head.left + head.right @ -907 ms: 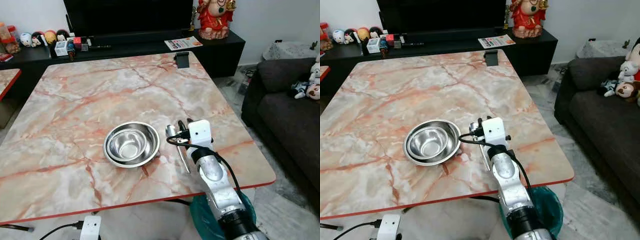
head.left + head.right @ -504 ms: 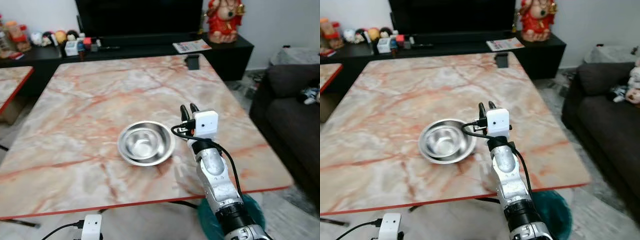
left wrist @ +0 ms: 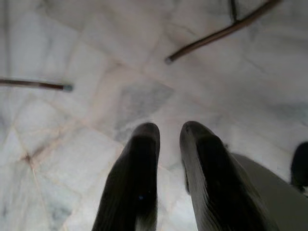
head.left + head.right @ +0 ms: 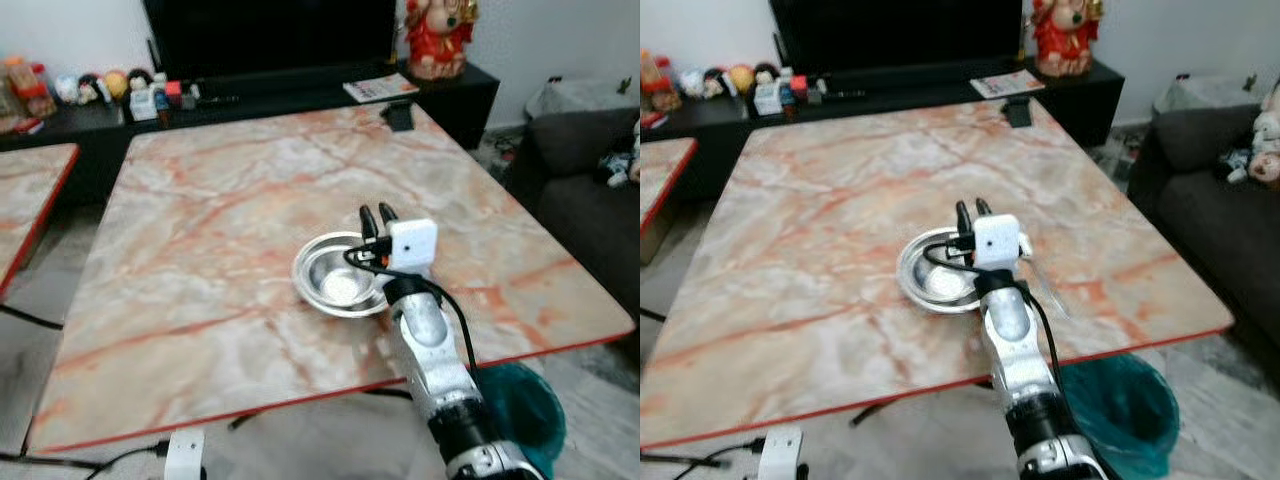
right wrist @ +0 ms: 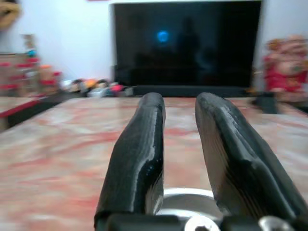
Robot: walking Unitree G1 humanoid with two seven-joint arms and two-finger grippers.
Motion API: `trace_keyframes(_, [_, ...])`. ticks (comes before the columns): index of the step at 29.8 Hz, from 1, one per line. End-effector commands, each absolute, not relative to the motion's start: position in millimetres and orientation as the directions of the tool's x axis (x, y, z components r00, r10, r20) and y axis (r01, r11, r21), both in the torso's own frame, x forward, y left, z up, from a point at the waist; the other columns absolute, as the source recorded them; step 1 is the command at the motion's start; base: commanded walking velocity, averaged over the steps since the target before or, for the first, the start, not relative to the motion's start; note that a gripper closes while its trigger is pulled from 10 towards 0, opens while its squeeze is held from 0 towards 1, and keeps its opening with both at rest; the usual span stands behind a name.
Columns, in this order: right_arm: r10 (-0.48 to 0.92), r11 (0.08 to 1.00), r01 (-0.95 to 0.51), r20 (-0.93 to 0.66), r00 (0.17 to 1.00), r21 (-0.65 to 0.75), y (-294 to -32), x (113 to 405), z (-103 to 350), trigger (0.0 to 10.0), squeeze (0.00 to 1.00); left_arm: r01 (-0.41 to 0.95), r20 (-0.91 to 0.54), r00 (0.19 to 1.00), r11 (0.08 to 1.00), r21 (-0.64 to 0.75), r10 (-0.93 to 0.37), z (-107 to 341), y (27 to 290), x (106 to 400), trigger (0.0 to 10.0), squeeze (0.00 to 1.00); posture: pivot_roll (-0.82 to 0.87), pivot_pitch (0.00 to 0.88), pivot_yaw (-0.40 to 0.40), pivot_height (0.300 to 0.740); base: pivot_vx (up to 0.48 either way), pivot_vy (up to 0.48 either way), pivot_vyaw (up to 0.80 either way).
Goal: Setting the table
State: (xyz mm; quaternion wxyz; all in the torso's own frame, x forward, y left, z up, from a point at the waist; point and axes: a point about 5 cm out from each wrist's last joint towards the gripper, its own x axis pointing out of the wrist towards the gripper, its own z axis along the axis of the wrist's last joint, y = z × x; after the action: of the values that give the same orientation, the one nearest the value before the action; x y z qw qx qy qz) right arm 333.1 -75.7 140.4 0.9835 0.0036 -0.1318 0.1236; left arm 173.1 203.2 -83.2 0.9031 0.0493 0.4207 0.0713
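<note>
Stainless steel bowls [image 4: 338, 278], nested one inside the other, sit on the pink marble table [image 4: 220, 210] toward its near right part. The right gripper [image 4: 374, 215] hovers above their right rim, fingers slightly parted and holding nothing; a spoon [image 4: 1042, 284] lies just beside the bowls. The left gripper [image 3: 168, 132] hangs over the floor, fingers nearly together, empty. Risk: a low sweep could knock the rim and send the bowls skidding, or nudge the spoon toward the table's edge.
</note>
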Motion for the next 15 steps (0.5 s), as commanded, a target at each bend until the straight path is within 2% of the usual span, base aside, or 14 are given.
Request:
trace_keyframes(1, [0.281, 0.959, -0.282, 0.281, 0.918, -0.038, -67, 333, 145, 10.0, 0.0, -0.094, -0.765, 0.616, 0.982, 0.165, 0.188, -85, 209, 167, 10.0, 0.0, 0.03, 0.0, 0.034, 0.74, 0.0, 0.48, 0.0])
trace_keyframes(15, [0.267, 0.963, -0.258, 0.165, 0.949, -0.074, -91, 317, 104, 10.0, 0.0, -0.096, -0.761, 0.621, 0.981, 0.167, 0.19, -84, 210, 168, 10.0, 0.0, 0.03, 0.0, 0.031, 0.74, 0.0, 0.48, 0.0])
